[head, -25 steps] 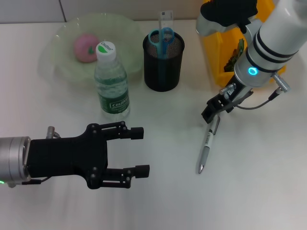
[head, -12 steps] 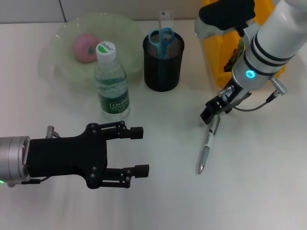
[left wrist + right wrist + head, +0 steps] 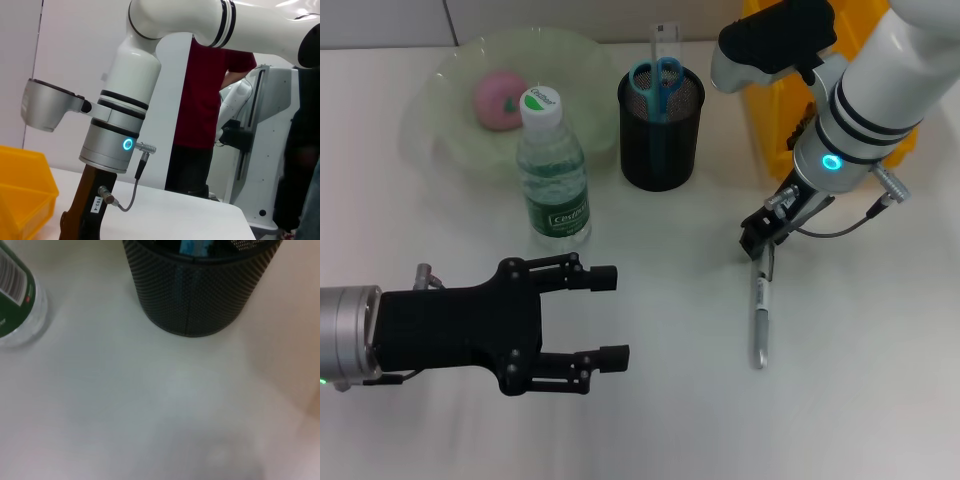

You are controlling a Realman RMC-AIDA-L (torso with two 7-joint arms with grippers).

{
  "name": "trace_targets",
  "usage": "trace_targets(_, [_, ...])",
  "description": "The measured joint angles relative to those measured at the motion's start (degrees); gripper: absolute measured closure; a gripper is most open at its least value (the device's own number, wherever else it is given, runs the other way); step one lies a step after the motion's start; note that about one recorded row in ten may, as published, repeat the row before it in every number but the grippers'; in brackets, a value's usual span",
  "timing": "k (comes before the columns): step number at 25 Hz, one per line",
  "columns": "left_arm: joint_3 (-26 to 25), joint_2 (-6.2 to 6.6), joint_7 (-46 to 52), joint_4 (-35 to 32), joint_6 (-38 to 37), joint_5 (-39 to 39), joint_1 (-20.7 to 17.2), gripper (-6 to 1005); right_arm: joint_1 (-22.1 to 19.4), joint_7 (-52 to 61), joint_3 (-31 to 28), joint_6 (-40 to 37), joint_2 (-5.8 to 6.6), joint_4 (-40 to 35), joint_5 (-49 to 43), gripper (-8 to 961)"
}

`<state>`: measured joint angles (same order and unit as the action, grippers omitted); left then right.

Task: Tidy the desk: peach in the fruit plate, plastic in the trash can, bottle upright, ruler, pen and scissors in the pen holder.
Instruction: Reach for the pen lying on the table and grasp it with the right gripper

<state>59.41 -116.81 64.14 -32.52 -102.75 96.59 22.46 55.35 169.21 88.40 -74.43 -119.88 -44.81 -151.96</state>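
Observation:
A silver and black pen [image 3: 760, 312] lies on the white table, its top end at my right gripper [image 3: 758, 238]. The gripper is partly open, closing around that end, between the pen holder and the yellow bin. The black mesh pen holder [image 3: 661, 128] holds blue-handled scissors [image 3: 658, 76] and a clear ruler [image 3: 665, 40]; it also shows in the right wrist view [image 3: 200, 290]. A pink peach [image 3: 499, 99] lies in the pale green plate [image 3: 440, 90]. The water bottle [image 3: 552, 170] stands upright. My left gripper [image 3: 610, 315] is open and empty at the front left.
A yellow bin [image 3: 772, 120] stands at the back right behind my right arm; its corner shows in the left wrist view [image 3: 25, 195]. The bottle's side shows in the right wrist view [image 3: 17, 295]. A person in red stands beyond the table [image 3: 210, 100].
The pen's lower tip has swung to the right, so the pen now points nearly straight toward me. My right arm has shifted slightly left. The left arm has not moved.

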Motion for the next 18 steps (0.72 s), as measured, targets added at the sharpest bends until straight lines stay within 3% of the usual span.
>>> trace_targets(4, [0.0, 0.00, -0.2, 0.0, -0.1, 0.0, -0.1, 193, 0.0, 0.0, 0.1, 0.0, 0.00, 0.1, 0.0, 662])
trace_targets(18, [-0.3, 0.00, -0.2, 0.0, -0.8, 0.0, -0.3, 193, -1.2, -0.3, 0.1, -0.3, 0.00, -2.2, 0.1, 755])
